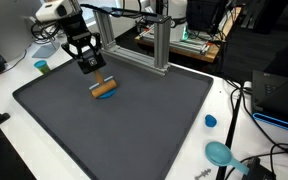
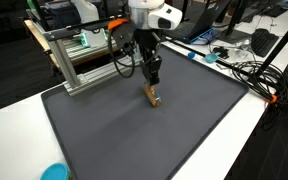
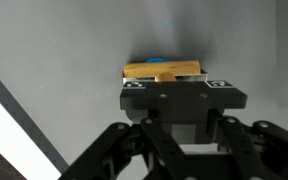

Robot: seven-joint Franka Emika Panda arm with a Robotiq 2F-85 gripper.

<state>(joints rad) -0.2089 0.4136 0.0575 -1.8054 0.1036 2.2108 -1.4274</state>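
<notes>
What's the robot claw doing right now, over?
Gripper shut on tan wooden roller, blue bit under it. Roller low on dark grey mat. Silver metal frame stands apart, not in the way.

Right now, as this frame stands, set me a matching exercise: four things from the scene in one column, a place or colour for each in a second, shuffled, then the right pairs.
Things:
1 wooden roller
2 metal frame
3 blue cap
4 mat

Places or colours:
A dark grey, covering the table's middle
B lying on the white tabletop, off the mat
C gripped in the pincer
D silver, standing upright on the mat's edge

Pairs: 1-C, 2-D, 3-B, 4-A
</notes>
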